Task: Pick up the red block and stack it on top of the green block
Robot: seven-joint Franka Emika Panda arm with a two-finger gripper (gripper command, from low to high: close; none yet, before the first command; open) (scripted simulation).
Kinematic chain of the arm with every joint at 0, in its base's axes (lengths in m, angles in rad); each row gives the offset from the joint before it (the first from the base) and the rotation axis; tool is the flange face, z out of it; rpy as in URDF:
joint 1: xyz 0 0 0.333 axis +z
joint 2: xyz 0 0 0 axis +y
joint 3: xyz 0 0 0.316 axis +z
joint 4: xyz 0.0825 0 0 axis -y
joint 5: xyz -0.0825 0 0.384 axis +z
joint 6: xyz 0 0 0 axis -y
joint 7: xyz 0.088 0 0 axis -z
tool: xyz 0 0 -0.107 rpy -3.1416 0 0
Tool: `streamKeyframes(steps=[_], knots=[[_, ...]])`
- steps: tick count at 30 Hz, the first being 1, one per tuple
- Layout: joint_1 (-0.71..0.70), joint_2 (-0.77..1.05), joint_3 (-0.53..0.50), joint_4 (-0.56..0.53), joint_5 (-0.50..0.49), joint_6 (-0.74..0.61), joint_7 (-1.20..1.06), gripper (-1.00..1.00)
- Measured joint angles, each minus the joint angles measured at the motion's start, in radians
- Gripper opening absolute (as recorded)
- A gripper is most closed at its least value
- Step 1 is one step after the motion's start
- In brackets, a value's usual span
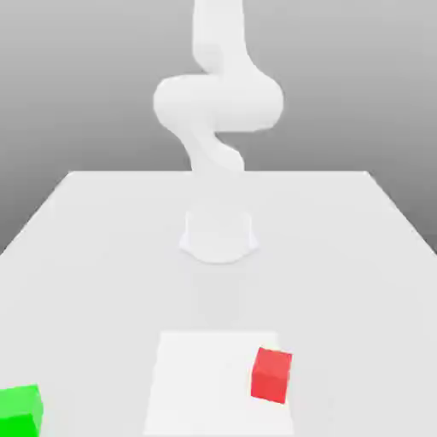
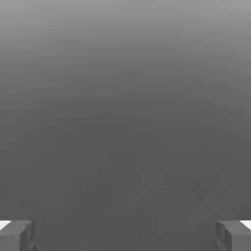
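Note:
A red block (image 1: 271,375) rests on the table near the front, toward the exterior view's right. A green block (image 1: 19,411) sits at the front corner on the exterior view's left, well apart from the red one and partly cut by the picture's edge. In the hand view my gripper (image 2: 125,236) is open: one grey fingertip (image 2: 17,235) and the other (image 2: 233,235) stand far apart with nothing between them, and only plain grey background lies beyond them. The white arm (image 1: 218,111) rises from its base and leaves the exterior view at the top.
The arm's round base (image 1: 218,235) stands at the middle of the pale table (image 1: 102,256). A brighter square patch (image 1: 205,384) lies on the tabletop under the red block.

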Motion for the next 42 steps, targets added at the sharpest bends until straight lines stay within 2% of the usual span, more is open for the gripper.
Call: streamKeyframes(steps=[10,18,22,27,28,35,40,42], knots=[[-0.047,0.369,0.116,-0.137,-0.030,0.179,0.209,0.00],[-0.040,0.659,0.166,-0.246,-0.060,0.320,0.379,0.00],[-0.020,0.802,0.171,-0.294,-0.060,0.395,0.446,0.00],[0.031,0.983,0.107,-0.277,-0.134,0.538,0.514,0.00],[0.043,1.011,0.091,-0.273,-0.147,0.561,0.524,-1.00],[0.044,1.014,0.090,-0.273,-0.150,0.565,0.527,-1.00],[0.014,0.857,0.139,-0.298,-0.065,0.435,0.463,-1.00],[-0.022,0.842,0.112,-0.263,-0.035,0.385,0.437,-1.00]])
